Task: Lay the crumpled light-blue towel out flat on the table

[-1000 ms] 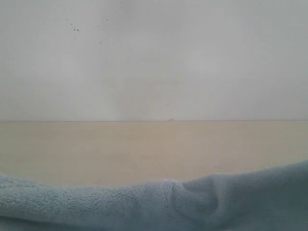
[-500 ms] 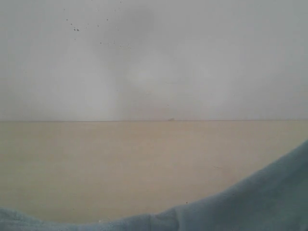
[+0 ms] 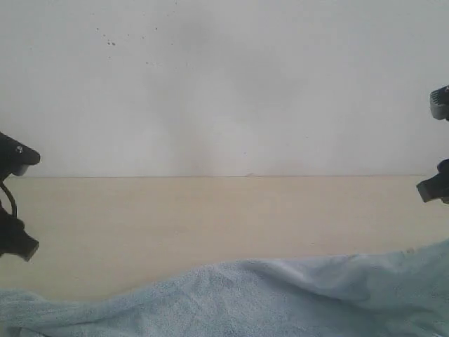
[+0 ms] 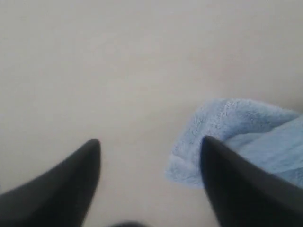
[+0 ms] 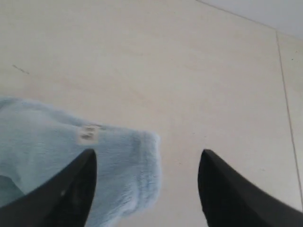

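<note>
The light-blue towel (image 3: 295, 295) lies in soft folds along the near edge of the beige table (image 3: 210, 217). My left gripper (image 3: 19, 203) hangs at the far left edge, and my right gripper (image 3: 436, 146) at the far right, both above the table. In the left wrist view the left gripper (image 4: 150, 142) is open over bare table (image 4: 118, 71), with a towel corner (image 4: 227, 123) beside one finger. The right gripper (image 5: 147, 153) is open above another towel corner (image 5: 47, 151) that bears the small white tag (image 5: 88, 134). Neither gripper holds anything.
A white wall (image 3: 224, 84) rises behind the table's far edge. Bare tabletop stretches between the towel and the wall. A thin seam line (image 5: 286, 104) runs along the table in the right wrist view.
The towel's edge dipped on the left and rose on the right, and now lies lower and flatter. Both grippers have come into the exterior view at its sides.
</note>
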Tool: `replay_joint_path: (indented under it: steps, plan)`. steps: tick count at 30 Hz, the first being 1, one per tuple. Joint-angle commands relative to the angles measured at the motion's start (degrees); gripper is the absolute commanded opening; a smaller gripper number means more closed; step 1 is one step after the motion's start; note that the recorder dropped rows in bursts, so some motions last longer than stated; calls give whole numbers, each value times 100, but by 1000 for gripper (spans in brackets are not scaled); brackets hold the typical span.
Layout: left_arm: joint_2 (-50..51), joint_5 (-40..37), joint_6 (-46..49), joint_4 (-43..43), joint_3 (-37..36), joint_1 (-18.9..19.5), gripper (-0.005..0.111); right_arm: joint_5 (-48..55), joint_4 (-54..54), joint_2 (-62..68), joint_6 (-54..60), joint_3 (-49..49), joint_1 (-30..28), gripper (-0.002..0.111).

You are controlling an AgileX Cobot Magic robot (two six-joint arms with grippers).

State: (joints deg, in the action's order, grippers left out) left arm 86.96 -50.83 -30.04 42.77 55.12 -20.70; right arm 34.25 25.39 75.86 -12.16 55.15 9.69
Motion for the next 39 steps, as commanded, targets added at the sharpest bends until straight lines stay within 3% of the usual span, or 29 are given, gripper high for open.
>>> replay_joint_path:
  steps: [1,4,8,13,17,20,25,39]
  plan:
    - [-458,646,-260,18,64,4,80,-702,-551,-289,94,40,-60,50]
    - [-805,532,-160,-107,64,4,76,-846,-677,-527,162,40,-60,43]
    - [-1346,274,653,-1097,-54,4,67,-187,-711,-671,201,40,-60,35]
    - [-2066,180,1977,-2604,-559,4,41,232,-1387,-1036,917,-405,-60,0]
    - [-2460,-105,2354,-2867,-985,4,16,220,-1777,-1421,1086,-861,-60,0]
    - [-2650,-302,2464,-2880,-1193,4,4,250,-2304,-1671,1517,-1147,-60,0]
    - [-2859,-367,2521,-3034,-1421,4,4,468,-3245,-1931,2180,-1466,-60,0]
    - [-2932,-167,2885,-3366,-1991,4,4,799,-3583,-2201,2433,-1800,-60,0]
